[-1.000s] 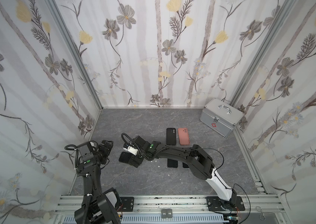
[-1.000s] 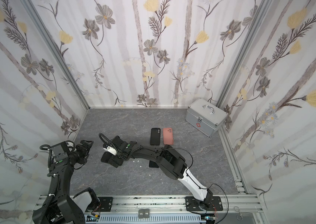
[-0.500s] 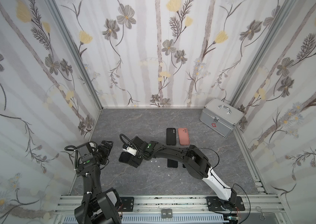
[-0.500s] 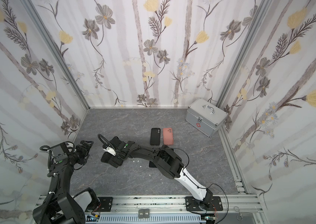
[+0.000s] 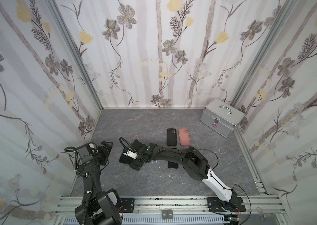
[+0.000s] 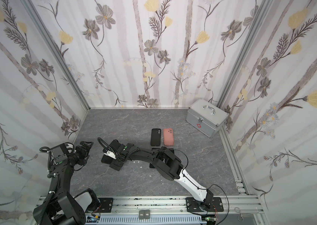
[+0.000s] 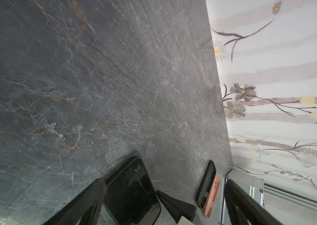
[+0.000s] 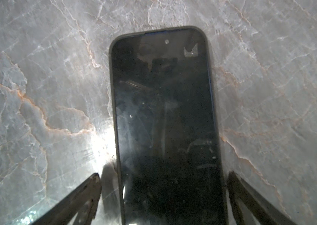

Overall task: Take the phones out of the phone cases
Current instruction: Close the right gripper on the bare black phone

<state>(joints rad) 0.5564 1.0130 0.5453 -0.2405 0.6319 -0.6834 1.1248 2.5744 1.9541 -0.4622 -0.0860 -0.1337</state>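
A dark phone (image 8: 163, 116) lies screen up on the grey table, still inside its thin dark phone case (image 8: 113, 97). My right gripper (image 8: 163, 174) is open and low, one finger on each side of the phone's near end, both a little apart from the case. In both top views the phone (image 5: 123, 159) (image 6: 105, 160) pokes out left of the right gripper (image 5: 132, 155) (image 6: 113, 155). The left gripper (image 5: 105, 151) (image 6: 84, 151) hovers open just left of the phone, holding nothing. Its wrist view shows the phone (image 7: 132, 191) between the spread fingers (image 7: 87, 204).
A black case (image 5: 171, 137) and a pink case (image 5: 184, 136) lie side by side behind the right arm. Another dark slab (image 5: 173, 165) lies under that arm. A silver metal box (image 5: 222, 118) stands at the back right. Walls enclose three sides.
The right arm's elbow has shifted slightly left. Both grippers stay open in about the same places, and the phone has not moved.
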